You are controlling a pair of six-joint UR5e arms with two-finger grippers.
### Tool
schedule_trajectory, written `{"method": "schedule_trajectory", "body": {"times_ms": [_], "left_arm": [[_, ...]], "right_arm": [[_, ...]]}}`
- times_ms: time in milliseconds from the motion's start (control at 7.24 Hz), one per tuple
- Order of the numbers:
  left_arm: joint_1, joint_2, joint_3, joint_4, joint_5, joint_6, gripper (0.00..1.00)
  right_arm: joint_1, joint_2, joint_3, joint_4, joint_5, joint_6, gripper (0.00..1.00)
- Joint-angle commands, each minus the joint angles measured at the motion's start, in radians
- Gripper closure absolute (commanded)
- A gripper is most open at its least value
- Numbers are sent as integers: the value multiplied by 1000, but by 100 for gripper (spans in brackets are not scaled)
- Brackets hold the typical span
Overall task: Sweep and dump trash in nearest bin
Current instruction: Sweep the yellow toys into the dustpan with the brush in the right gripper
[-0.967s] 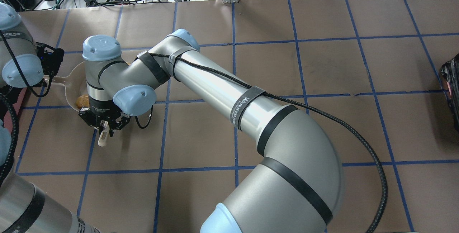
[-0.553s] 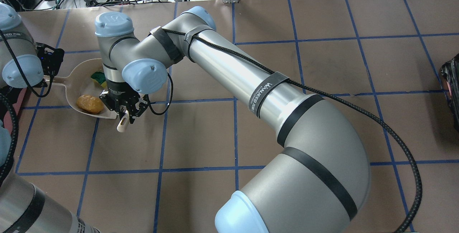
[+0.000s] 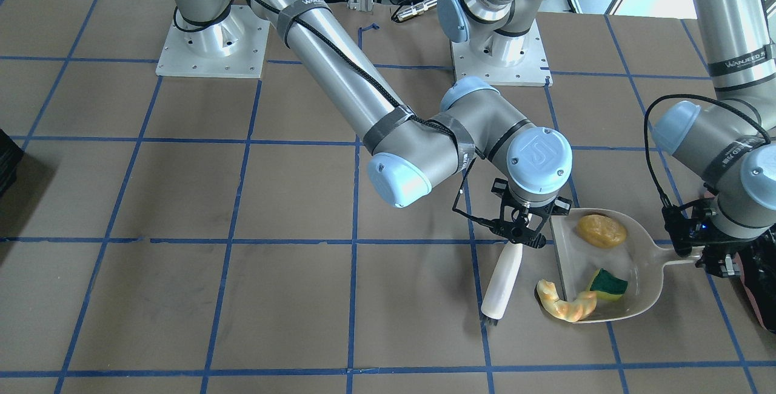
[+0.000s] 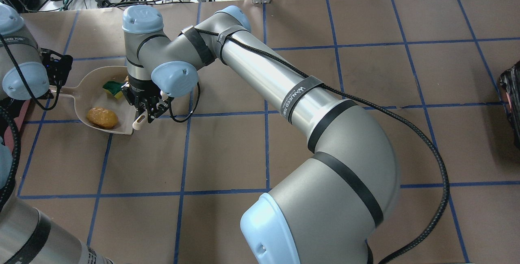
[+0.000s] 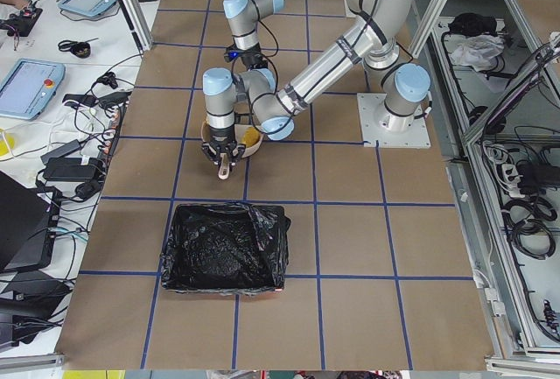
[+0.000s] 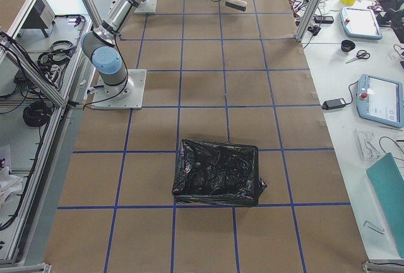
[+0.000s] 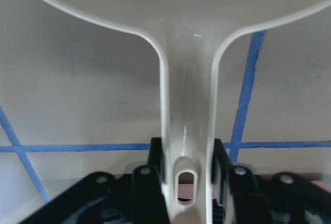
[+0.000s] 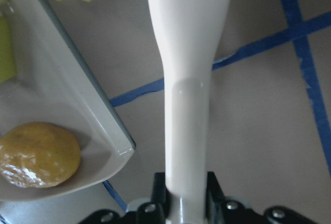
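Notes from behind the robot.

Far left: the bin (image 5: 223,252) sits at the left end of the table (image 4: 227,154). Just beside it the left arm hangs low with its wrist pointing mostly down. The left tool (image 7: 187,154) is clamped narrow on the handle of the dustpan (image 4: 90,93). The pan is tilted, handle end held up off the table, mouth facing right.

The right arm reaches clear across into the left half, elbow bent, wrist pointing straight down at the pan's mouth. The right tool (image 3: 520,241) pinches the brush (image 3: 502,279) by its thin handle. The brush slants low, bristle end away from the robot, just beside the pan's lip and roughly along it.

Since a second ago: the right wrist has travelled away from the robot along the pan's mouth, from past the near corner to about its middle. The left arm and pan have not moved. The sponge was hidden under the wrist then and shows now.

Trash, left to right:
- Potato lump (image 4: 102,117): inside the pan on the near side, just left of the right tool.
- Sponge scrap (image 4: 111,88): inside the pan on the farther side, close under the right wrist.
- Croissant piece (image 3: 567,304): straddles the lip at the far corner, part in the pan and part on the table. It is near the bristle end, not touching it.

All three lie well apart from the left tool.

Far right edge: a dark object (image 4: 512,105).
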Motion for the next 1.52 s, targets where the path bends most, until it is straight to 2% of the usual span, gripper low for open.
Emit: {"method": "schedule_trajectory", "body": {"times_ms": [0,415,691,829,1105,1244,1382], "left_arm": [[0,0,0,1,0,-4,100],[0,0,0,1,-2,-10,100],[0,0,0,1,-2,-12,100],[0,0,0,1,-2,-12,100],[2,0,1,-1,-11,-4,100],[8,0,0,-3,-20,3,100],[14,3,1,-4,-21,5,100]], "right_arm": [[21,78,-65,-30,18,-180,100],[61,83,-60,-9,48,-535,100],[61,82,-60,19,49,-682,100],[59,60,-48,25,48,-674,100],[46,-39,35,66,35,-537,100],[38,-102,110,69,29,-487,100],[36,-177,230,63,-21,-414,100]]}}
